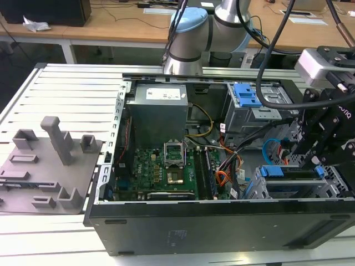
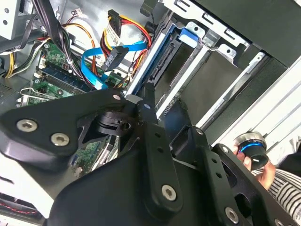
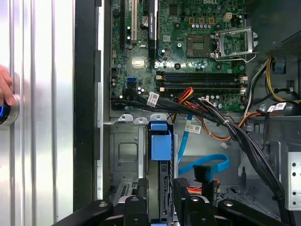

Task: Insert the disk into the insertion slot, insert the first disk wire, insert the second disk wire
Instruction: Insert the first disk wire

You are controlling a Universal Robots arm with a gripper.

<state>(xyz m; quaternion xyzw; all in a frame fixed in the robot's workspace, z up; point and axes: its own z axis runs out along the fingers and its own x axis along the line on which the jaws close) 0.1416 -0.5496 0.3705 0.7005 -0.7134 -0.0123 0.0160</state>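
My gripper (image 3: pixel 160 187) is opening to release the disk (image 3: pixel 160 144), which stands on edge in the insertion slot (image 3: pixel 123 151) at the case's (image 1: pixel 222 223) corner.

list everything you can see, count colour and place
computer case: one, black, open on the slatted table
motherboard: one, green, inside the case
the disk: one, silver-grey in blue carrier, standing in the insertion slot
the second disk wire: one, light blue, looped beside the disk
wire bundle: one, orange-red-yellow, near that loop
drive bay: one, grey with blue latch, case's far side
fixture plate: one, grey, at the exterior view's left
knob: one, silver with blue ring, outside the case
hand: one, on the knob
claw: one, black, over the disk
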